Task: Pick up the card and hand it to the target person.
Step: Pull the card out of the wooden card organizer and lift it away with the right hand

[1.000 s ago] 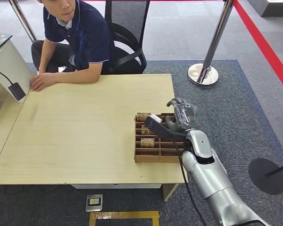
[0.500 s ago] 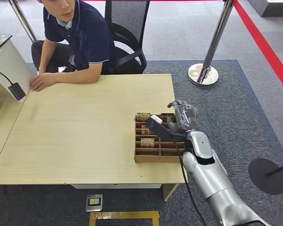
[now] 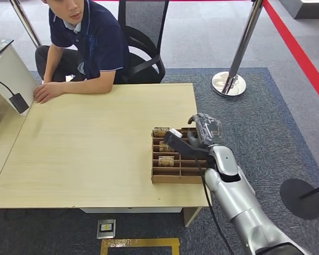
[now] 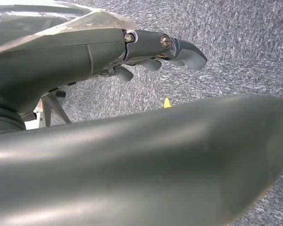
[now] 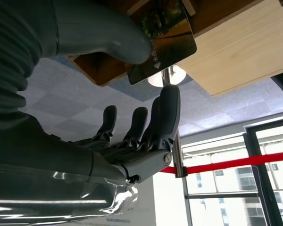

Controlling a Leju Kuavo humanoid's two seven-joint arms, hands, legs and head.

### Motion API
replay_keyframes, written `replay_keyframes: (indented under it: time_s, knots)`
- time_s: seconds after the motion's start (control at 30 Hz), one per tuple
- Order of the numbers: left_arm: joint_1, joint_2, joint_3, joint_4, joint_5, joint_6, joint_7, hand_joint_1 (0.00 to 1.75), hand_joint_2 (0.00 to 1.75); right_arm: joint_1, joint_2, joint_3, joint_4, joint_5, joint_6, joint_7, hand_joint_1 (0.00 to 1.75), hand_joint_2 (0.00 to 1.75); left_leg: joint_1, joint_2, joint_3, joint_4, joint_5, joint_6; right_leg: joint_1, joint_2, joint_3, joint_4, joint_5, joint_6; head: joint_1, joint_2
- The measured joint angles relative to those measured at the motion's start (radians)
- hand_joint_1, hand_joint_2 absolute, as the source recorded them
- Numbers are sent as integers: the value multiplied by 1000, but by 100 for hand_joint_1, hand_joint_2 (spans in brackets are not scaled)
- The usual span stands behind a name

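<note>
Shifted slightly left, right hand [image 3: 204, 133] thumb touches card [image 5: 165, 40]; fingers [image 5: 168, 113] apart beneath.

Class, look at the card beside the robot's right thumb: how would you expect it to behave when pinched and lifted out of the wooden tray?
The card looks thin and flat with straight edges, so probably stiff and light. Its face is glossy, so it may slip against the right hand's smooth thumb. It lies at the wooden tray's edge, with small cylinders in the narrow compartments, so neighbours could shift.
</note>
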Motion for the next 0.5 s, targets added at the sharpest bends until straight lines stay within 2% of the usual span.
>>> replay_keyframes:
  time_s: [0.5]
  knots:
    - [0, 0, 0, 0, 3, 0, 14, 0, 0, -36, 19, -1, 65, -6, -5, -8, 93, 175, 0, 0, 0, 0, 0, 0, 0, 0, 0, 0, 0, 0, 0, 0]
